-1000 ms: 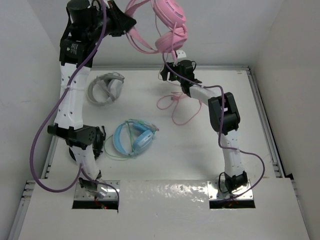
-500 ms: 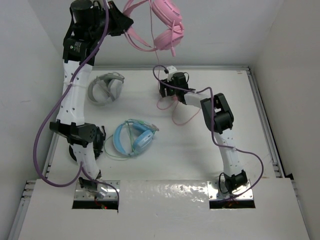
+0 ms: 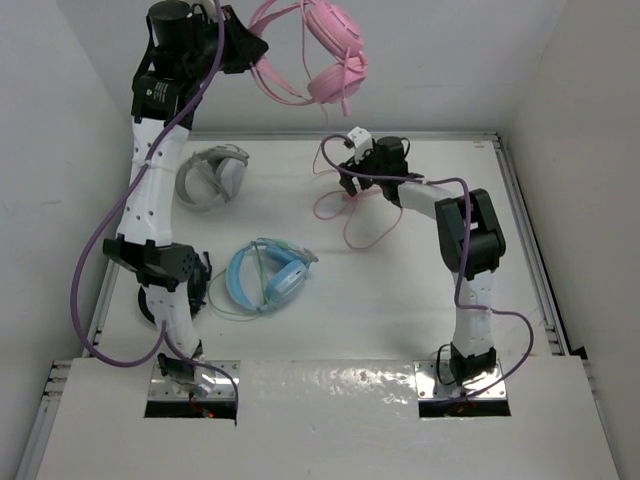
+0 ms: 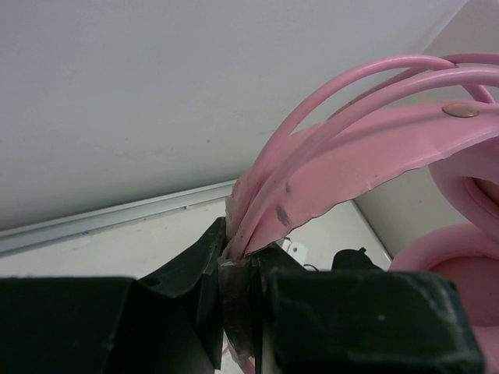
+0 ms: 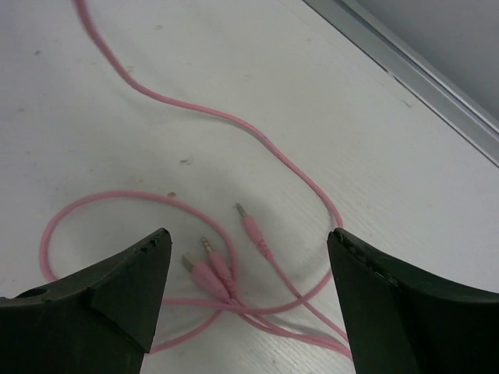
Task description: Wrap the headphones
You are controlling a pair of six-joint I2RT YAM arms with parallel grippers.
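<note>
left claw point(image 4: 249, 288) is pinching pink headphones point(image 3: 335, 50) by the headband point(image 4: 351, 171), high over the desk's point(image 3: 400, 300) far edge | right claw point(image 5: 245, 238) is hovering spread over the cable point(image 5: 261, 140) | plugs point(image 5: 253, 227) are lying on the desk between its fingers, slanting across the gap; right arm nearer

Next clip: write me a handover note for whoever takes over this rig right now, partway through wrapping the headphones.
Left tool: shut on the headband of the pink headphones, holding them high above the back of the table.
Right tool: open, empty, low over the plugs.
Cable: lies in loose loops on the table, plugs free; no turns round the headphones that I can see.
Done: headphones lifted.
Left: take the cable near the plugs, wind it round the headphones.
Light-blue headphones and grey headphones lie to the left, not involved.
</note>
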